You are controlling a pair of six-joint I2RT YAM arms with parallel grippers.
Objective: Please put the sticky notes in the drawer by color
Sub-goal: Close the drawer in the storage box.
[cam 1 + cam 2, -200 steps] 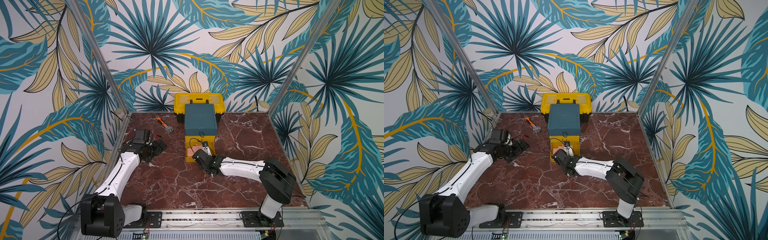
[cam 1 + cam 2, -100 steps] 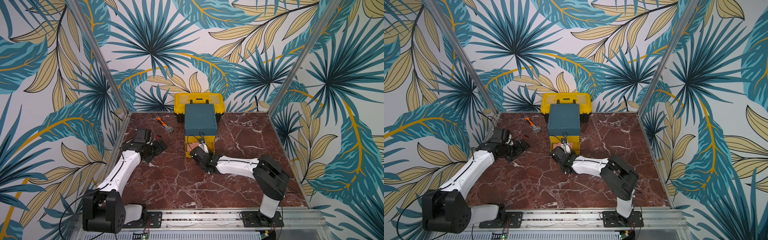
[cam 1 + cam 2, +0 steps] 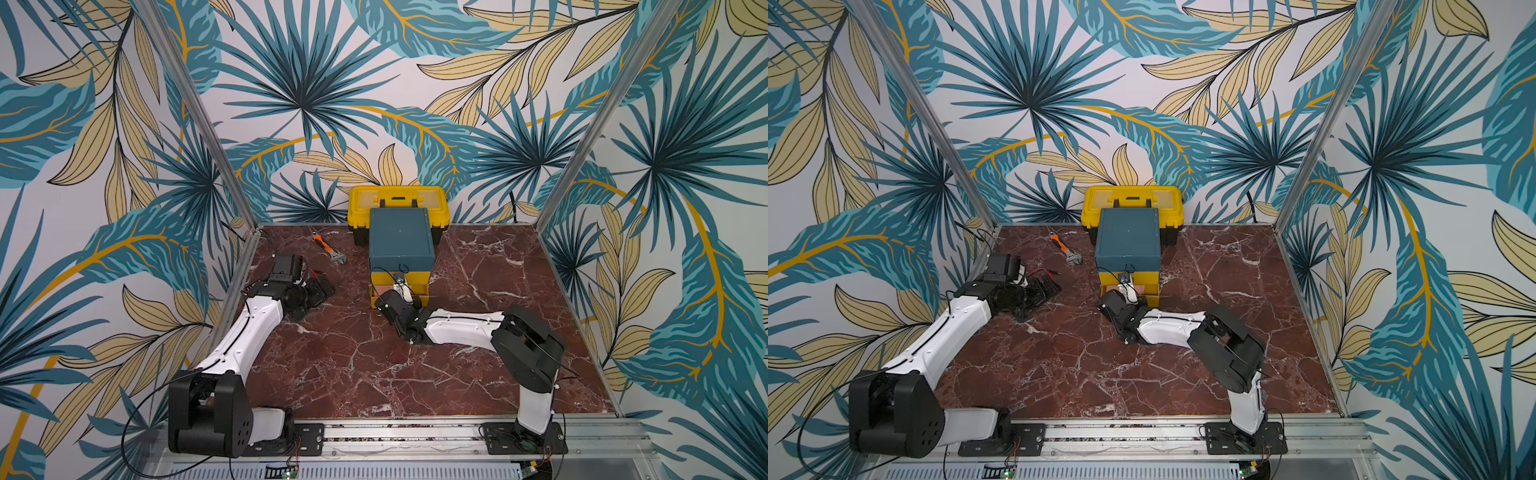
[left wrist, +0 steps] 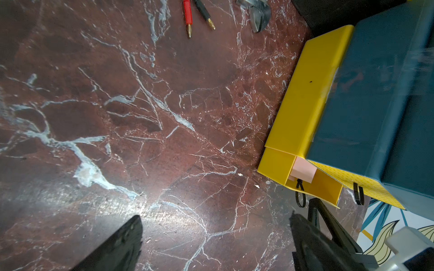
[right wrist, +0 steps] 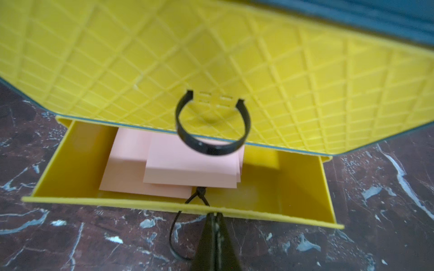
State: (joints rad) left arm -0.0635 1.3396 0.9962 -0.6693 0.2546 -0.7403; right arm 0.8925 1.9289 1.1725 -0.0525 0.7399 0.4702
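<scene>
though faint from above, pink sticky notes (image 5: 187, 162) in drawer (image 5: 117, 203); right tool (image 5: 215, 217) pressed together, left tool (image 4: 216, 218) spread

left end effector (image 4: 215, 223): fingers spread wide, arm low | right end effector (image 5: 215, 218): closed, arm low

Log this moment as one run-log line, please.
left gripper: open, empty, over table | right gripper: shut, fingers at bottom drawer front | bottom drawer: open, pink sticky notes inside
</scene>
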